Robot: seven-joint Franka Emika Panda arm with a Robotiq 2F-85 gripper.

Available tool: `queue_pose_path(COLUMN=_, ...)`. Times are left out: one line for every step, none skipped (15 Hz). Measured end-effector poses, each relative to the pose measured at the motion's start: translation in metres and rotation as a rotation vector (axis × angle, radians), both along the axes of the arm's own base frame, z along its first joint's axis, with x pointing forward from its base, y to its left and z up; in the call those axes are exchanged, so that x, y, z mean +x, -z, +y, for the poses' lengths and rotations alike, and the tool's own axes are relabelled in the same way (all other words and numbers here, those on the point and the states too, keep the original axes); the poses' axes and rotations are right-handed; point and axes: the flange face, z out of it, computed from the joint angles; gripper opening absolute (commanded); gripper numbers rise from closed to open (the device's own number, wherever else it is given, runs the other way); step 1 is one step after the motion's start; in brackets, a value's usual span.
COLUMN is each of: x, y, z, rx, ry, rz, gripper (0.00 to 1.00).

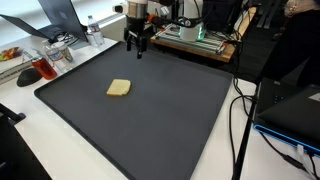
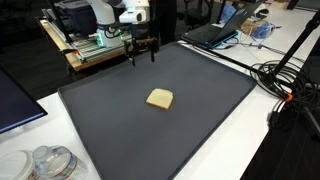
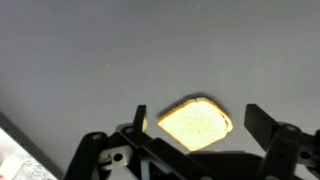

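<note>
**A:** How much room at the edges?

**B:** Plenty. The gripper (image 1: 139, 52) hangs by the far edge of the mat (image 1: 180, 120), near 12 o'clock, and bare mat spreads from 3 round to 9.

**A:** Jaws?

**B:** Spread wide, holding nothing.

**A:** And the slice of bread (image 1: 119, 89)?

**B:** It lies flat mid-mat, well apart from the gripper, at about 7 o'clock from it in an exterior view. In the wrist view it shows between the fingers (image 3: 140, 116), toward 6 o'clock.

**A:** Surroundings?

**B:** A dark mat on a white table (image 1: 40, 150), with cables (image 2: 285, 80) at 3 o'clock and a laptop (image 2: 215, 30) at 1.
</note>
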Motion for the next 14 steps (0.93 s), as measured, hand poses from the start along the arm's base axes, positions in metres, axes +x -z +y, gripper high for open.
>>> queue_pose_path(x=-0.015, y=0.003, z=-0.012, rx=0.01, ry=-0.016, rz=-0.02, gripper=1.0)
queue_pose_path(x=-0.028, y=0.006, z=-0.02, rx=0.02, ry=-0.029, rz=-0.039, gripper=1.0)
queue_pose_path(x=-0.038, y=0.008, z=-0.023, rx=0.027, ry=-0.043, rz=-0.049, gripper=1.0)
queue_pose_path(x=-0.043, y=0.009, z=-0.023, rx=0.034, ry=-0.057, rz=-0.051, gripper=1.0)
queue_pose_path(x=-0.041, y=0.005, z=-0.022, rx=0.041, ry=-0.073, rz=-0.056, gripper=1.0)
queue_pose_path(x=-0.038, y=-0.003, z=-0.02, rx=0.052, ry=-0.092, rz=-0.057, gripper=1.0)
queue_pose_path(x=-0.034, y=-0.014, z=-0.017, rx=0.069, ry=-0.117, rz=-0.057, gripper=1.0)
queue_pose_path(x=-0.03, y=-0.03, z=-0.017, rx=0.091, ry=-0.146, rz=-0.059, gripper=1.0)
queue_pose_path(x=-0.025, y=-0.048, z=-0.021, rx=0.118, ry=-0.179, rz=-0.058, gripper=1.0)
queue_pose_path(x=-0.022, y=-0.064, z=-0.032, rx=0.149, ry=-0.202, rz=-0.055, gripper=1.0)
queue_pose_path(x=-0.021, y=-0.077, z=-0.051, rx=0.18, ry=-0.218, rz=-0.05, gripper=1.0)
queue_pose_path(x=-0.021, y=-0.086, z=-0.075, rx=0.208, ry=-0.226, rz=-0.041, gripper=1.0)
queue_pose_path(x=-0.022, y=-0.09, z=-0.099, rx=0.233, ry=-0.23, rz=-0.028, gripper=1.0)
queue_pose_path(x=-0.023, y=-0.093, z=-0.12, rx=0.258, ry=-0.23, rz=-0.011, gripper=1.0)
